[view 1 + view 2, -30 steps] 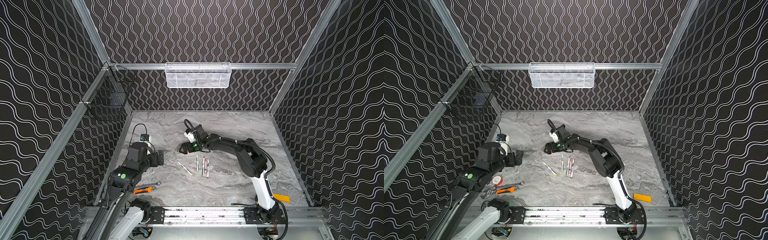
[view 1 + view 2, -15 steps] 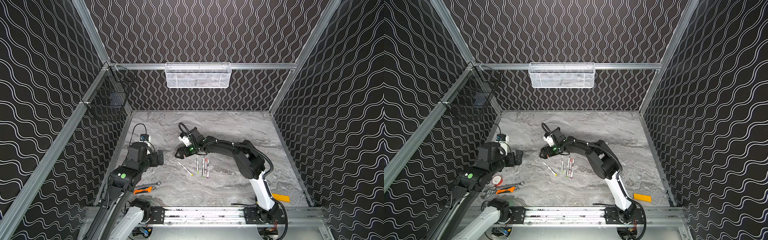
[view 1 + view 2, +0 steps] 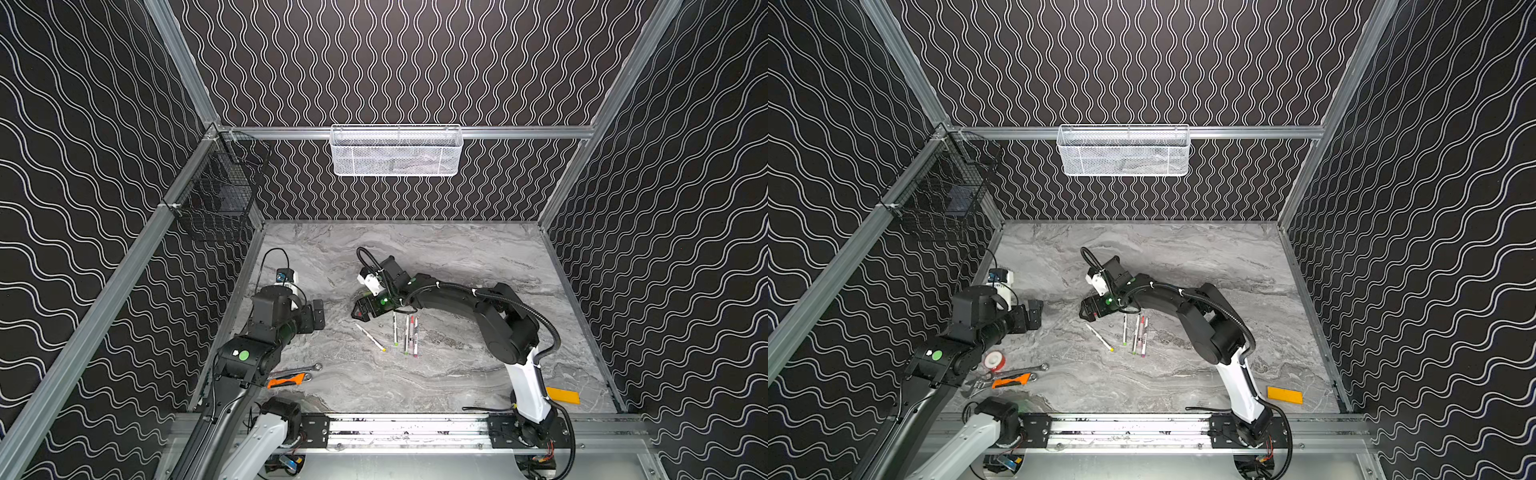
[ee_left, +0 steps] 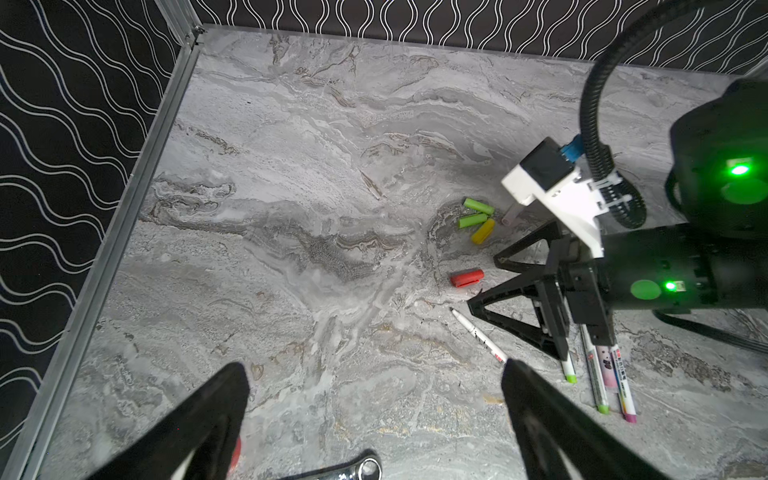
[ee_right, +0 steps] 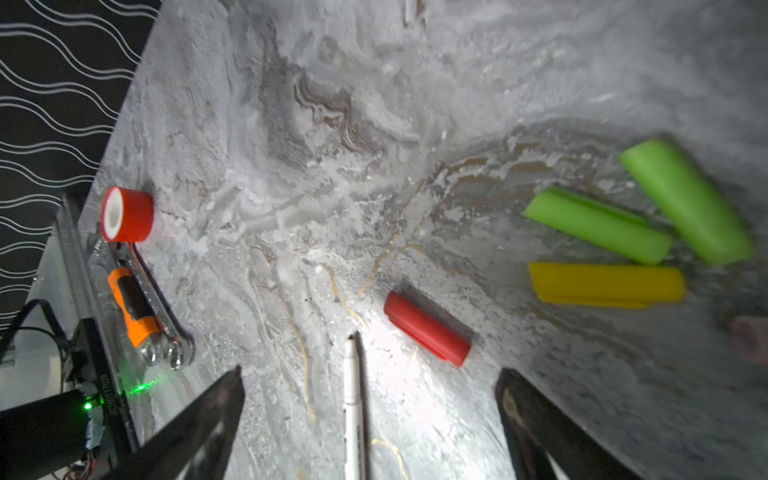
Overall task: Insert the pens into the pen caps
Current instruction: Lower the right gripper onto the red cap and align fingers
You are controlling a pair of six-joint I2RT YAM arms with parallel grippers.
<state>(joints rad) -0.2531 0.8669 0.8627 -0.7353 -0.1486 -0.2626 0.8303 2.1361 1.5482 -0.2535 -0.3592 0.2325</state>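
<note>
Your R gripper is low over the table w/ jaws spread wide and nothing in them. A white pen lies flat in the gap, bare dark tip fwd, and neither finger touches it. Just ahead is 1 red cap. Further out, close together, are 2 green caps, 1 yellow cap and 1 pale pink cap (half cut off at the frame edge), so 5 caps total. Behind the gripper the other pens lie side by side. I count 4, packed tight, so approx 5 pens in all. Barrels carry print, but it's too small to read. Your L gripper hangs wide and empty, well apart from the pens. Near the L arm's base are 1 red tape roll, 1 wrench and 1 orange-handled tool.
</note>
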